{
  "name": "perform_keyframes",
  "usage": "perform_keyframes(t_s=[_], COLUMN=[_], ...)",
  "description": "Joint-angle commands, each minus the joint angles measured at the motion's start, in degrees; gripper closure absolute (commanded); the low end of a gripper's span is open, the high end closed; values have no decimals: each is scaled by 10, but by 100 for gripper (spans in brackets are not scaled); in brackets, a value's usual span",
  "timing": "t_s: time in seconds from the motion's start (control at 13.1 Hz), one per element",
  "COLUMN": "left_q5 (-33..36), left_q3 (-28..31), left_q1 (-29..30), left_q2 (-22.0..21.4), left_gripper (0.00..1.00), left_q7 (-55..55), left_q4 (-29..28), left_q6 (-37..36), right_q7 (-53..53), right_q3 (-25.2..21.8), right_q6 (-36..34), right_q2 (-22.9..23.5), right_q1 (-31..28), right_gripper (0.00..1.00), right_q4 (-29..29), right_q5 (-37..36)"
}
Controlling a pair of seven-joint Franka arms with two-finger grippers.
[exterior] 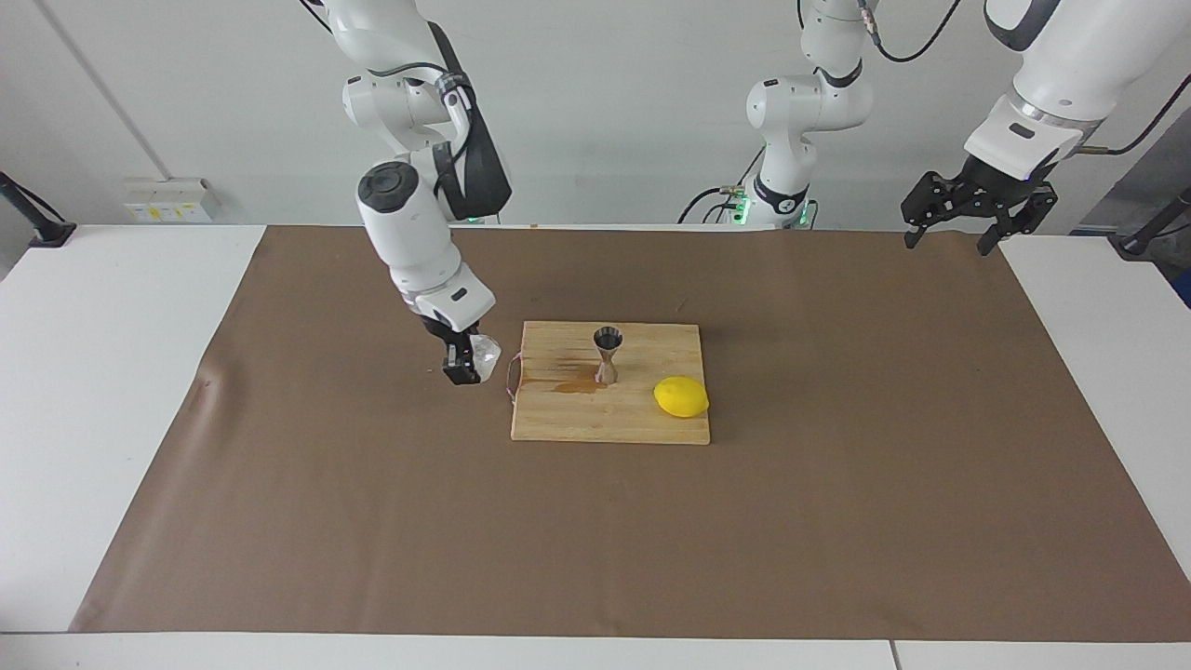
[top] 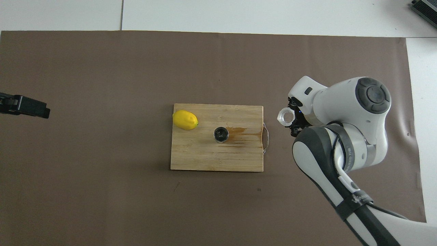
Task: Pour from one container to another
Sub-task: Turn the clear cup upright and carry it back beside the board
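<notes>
Cup (exterior: 485,353) pinched in the right gripper (exterior: 462,365), jaws closed on its wall; mouth up in the overhead view, clear and faceted. Gripper and cup hang low over the brown mat (exterior: 372,484), just off the board's (exterior: 609,414) handle (exterior: 511,380) end, toward the right arm's end of the desk (exterior: 112,391). Whether the cup touches the mat cannot be told.

Jigger (exterior: 607,355) upright on the board, steel, hourglass shape, about midway along the board and on its half nearer the robots. Brownish wet patch (exterior: 572,382) on the wood at the jigger's foot, spreading toward the handle end. Cup and jigger apart, board edge and handle between them.

Lemon (exterior: 681,396) on the board near the corner toward the left arm's end and farther from the robots, apart from the jigger.

Board sits near the middle of the mat; mat covers most of the desk, white showing at both ends.

Left gripper (exterior: 958,233) waits in the air over the mat's edge at the left arm's end, jaws spread, holding nothing.
</notes>
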Motion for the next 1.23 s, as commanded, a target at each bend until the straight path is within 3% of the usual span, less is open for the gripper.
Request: perform_keyframes(t_s=[0.0,0.46,1.0,1.15], left_q5=[1,1,1,1], left_q3=[5,5,5,5], left_q1=[-11,-12,-12,-12], left_q2=[1,2,3,3], left_gripper=[0,0,0,0], left_q7=[-9,-9,-10,-10], left_q4=[-1,-2,-3,-2], left_q6=[7,7,7,7], right_q7=[-71,-249,-329,-335], right_q3=[8,7,7,6], right_q6=[14,15,47,48], right_q2=[-13,-13,-4,-4], right_q1=[-44,-144,-199,-202], right_gripper=[82,82,81,76], right_q4=[-48,-103,-159,-165], right_q5=[56,173,212,212])
